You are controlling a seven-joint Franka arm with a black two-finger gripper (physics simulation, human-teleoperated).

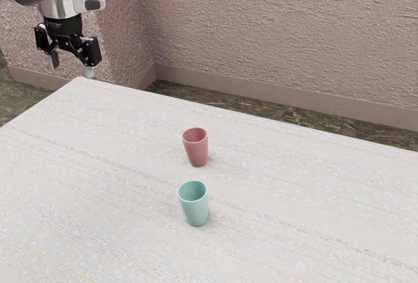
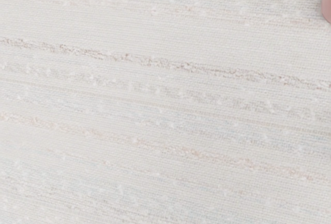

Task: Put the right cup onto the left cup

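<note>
Fingers (image 1: 89,71) stand wide apart with nothing between them, by the corner of the table (image 1: 307,191) at the exterior view's upper left. Both cups are upright, well apart from the fingers, toward the exterior view's right and nearer its camera. The teal cup (image 1: 194,212), which I judge the right one to lift, lies farther off than the pink cup (image 1: 196,152). Its long axis is vertical, so a descent onto its open rim (image 1: 194,200) seems best.
</note>
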